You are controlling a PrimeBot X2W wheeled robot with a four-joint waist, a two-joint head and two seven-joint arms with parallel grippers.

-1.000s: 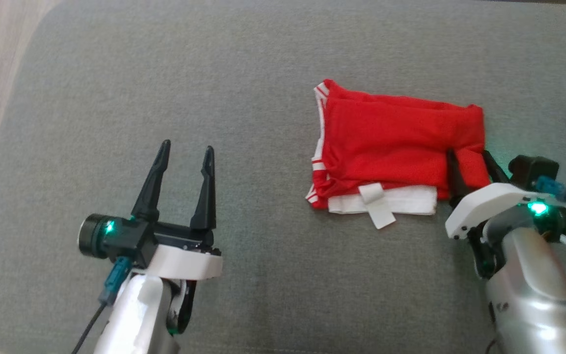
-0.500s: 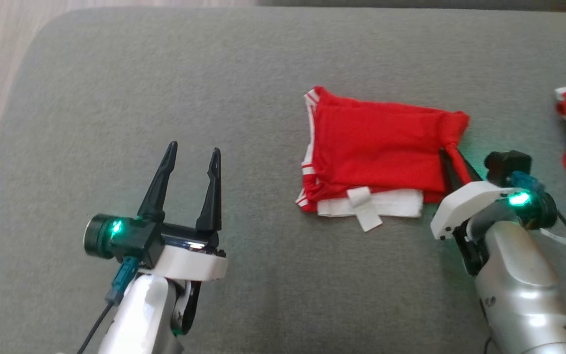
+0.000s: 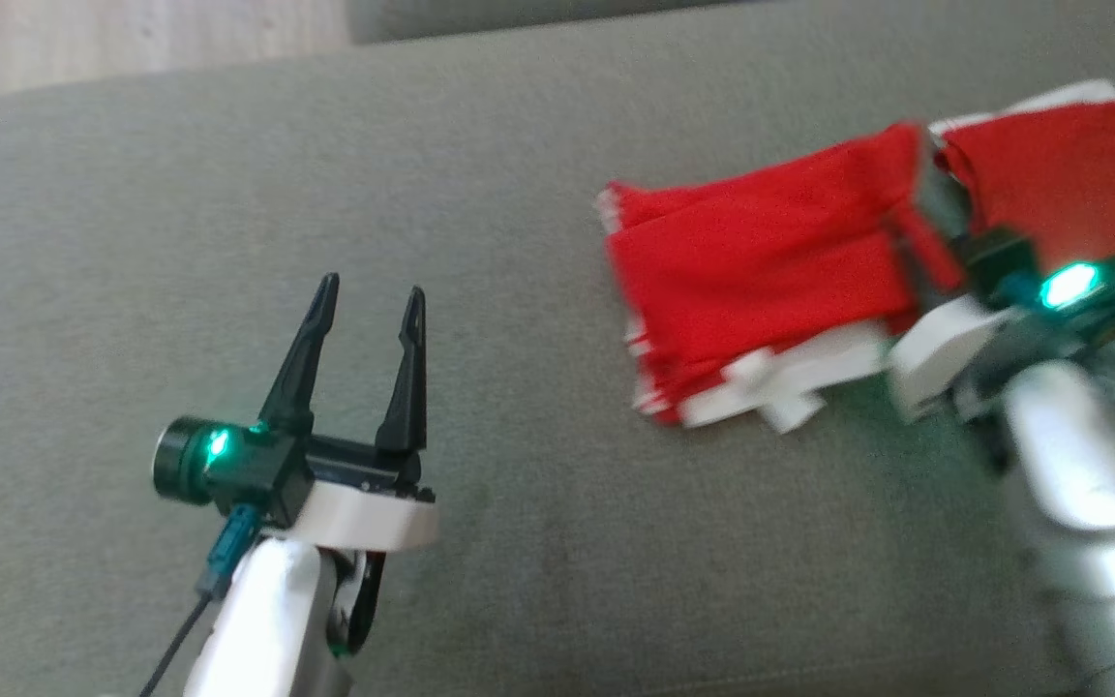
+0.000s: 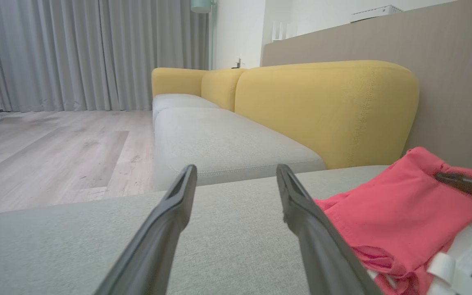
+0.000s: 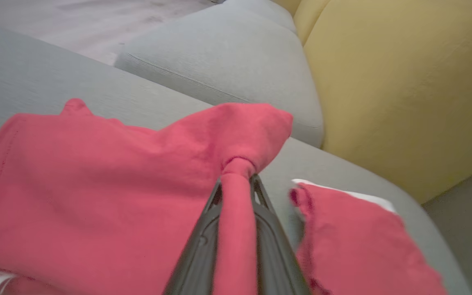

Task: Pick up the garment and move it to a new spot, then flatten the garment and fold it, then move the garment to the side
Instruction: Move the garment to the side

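My right tool [image 5: 237, 182] is clamping a bunched corner of the folded red garment [image 3: 761, 261], which is lying on the grey cushion [image 3: 422, 174] just beside another red piece [image 3: 1051, 165]. My left tool [image 3: 369, 300] is hovering with its fingers apart, empty.

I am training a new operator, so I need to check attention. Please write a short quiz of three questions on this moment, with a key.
1. True or false: the left pincer holds the folded red garment.
2. Where does the right pincer grip it? A) white band B) bunched red corner C) white tab
3. What lies on the grey cushion just beside that corner?
Key: 1 false, it is open and apart; 2 B; 3 a second red garment.
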